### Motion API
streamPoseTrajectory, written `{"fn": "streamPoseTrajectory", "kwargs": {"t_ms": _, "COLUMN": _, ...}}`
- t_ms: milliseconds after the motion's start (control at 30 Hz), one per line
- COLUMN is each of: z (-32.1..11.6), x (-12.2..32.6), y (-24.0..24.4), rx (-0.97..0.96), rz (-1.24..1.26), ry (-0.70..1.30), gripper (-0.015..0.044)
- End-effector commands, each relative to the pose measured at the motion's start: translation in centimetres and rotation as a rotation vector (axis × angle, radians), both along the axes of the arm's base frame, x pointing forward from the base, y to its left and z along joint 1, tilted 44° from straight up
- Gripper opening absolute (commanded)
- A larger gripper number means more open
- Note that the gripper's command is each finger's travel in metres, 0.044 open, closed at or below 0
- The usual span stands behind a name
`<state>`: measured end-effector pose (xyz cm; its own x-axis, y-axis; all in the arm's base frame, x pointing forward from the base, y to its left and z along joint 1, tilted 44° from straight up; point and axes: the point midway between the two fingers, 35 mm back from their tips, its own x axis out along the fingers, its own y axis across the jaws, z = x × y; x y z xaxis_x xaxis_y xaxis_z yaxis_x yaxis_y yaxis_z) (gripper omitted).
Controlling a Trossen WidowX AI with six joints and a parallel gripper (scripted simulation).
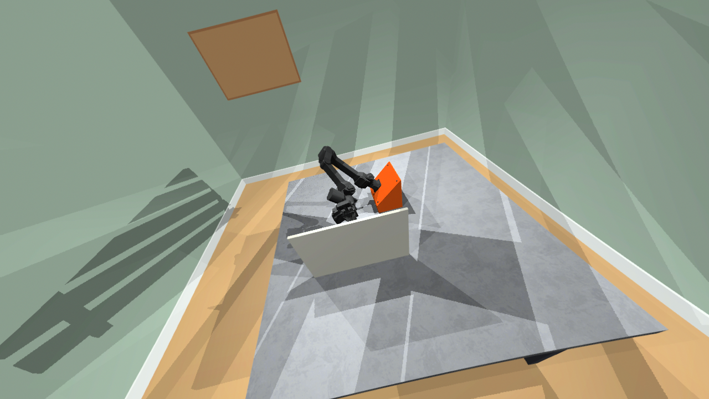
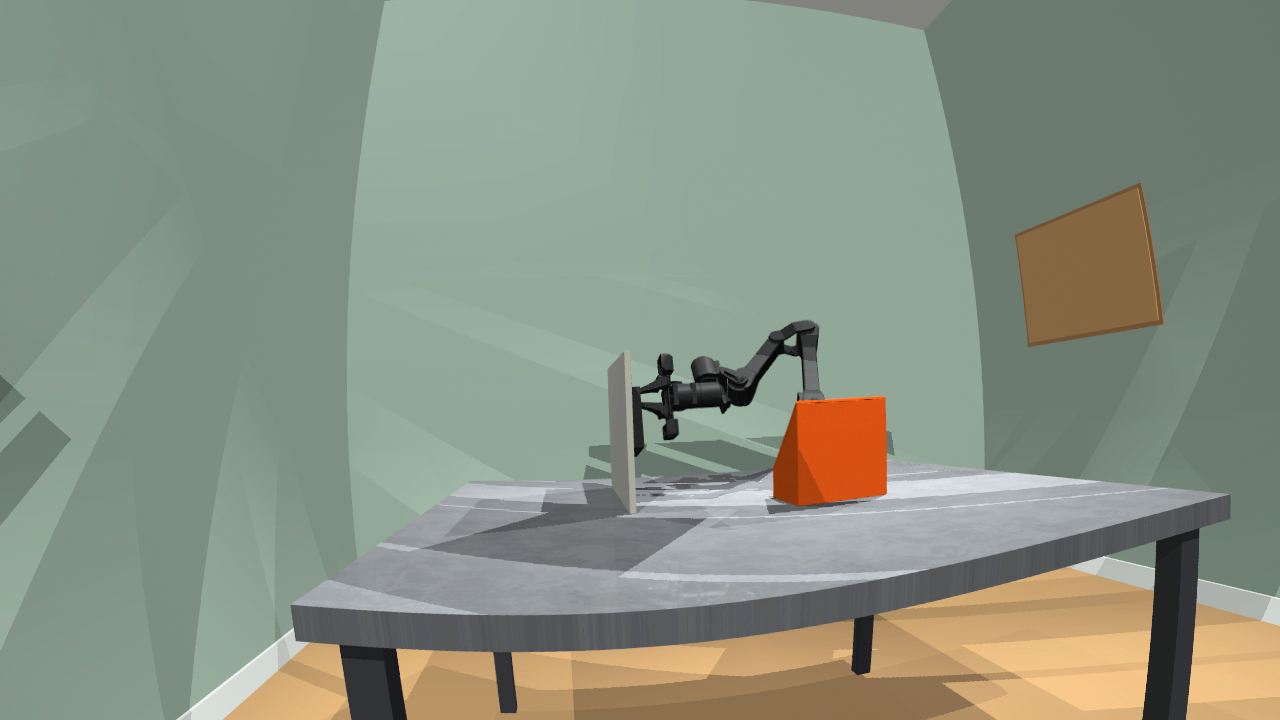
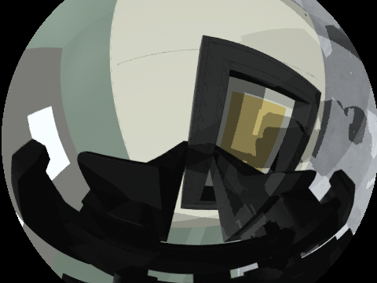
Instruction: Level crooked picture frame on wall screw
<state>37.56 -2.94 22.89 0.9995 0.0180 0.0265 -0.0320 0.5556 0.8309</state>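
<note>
Black frame (image 2: 638,431) (image 3: 198,98) is toward 1 o'clock in the wrist view, against the panel (image 1: 356,247) (image 2: 619,429) (image 3: 157,90), with the gripper (image 1: 349,214) (image 2: 643,399) (image 3: 198,147) nearly closed on its edge, so I'd lift barely enough, shift one notch high-side, and lower gently before releasing.

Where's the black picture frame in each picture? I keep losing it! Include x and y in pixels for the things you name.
Top: not to be seen; the pale panel (image 1: 364,243) (image 2: 619,438) (image 3: 157,90) hides it.
Exterior: left of the middle, a thin dark edge just right of the panel.
Wrist: the picture frame (image 2: 638,431) (image 3: 207,102) is right of the middle, tilted, with yellow inside.
Shared landmark: the pale panel.
</note>
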Motion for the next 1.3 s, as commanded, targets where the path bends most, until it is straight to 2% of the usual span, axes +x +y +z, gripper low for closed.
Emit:
{"fn": "streamPoseTrajectory", "kwargs": {"t_ms": 0, "z": 0.02, "x": 0.02, "y": 0.16, "rx": -0.006, "rz": 0.011, "ry": -0.006, "gripper": 0.0}}
{"fn": "streamPoseTrajectory", "kwargs": {"t_ms": 1033, "z": -0.31, "x": 0.03, "y": -0.23, "rx": -0.006, "rz": 0.003, "ry": -0.002, "gripper": 0.0}}
{"fn": "streamPoseTrajectory", "kwargs": {"t_ms": 1267, "z": -0.38, "x": 0.03, "y": -0.25, "rx": -0.09, "rz": 0.001, "ry": -0.004, "gripper": 0.0}}
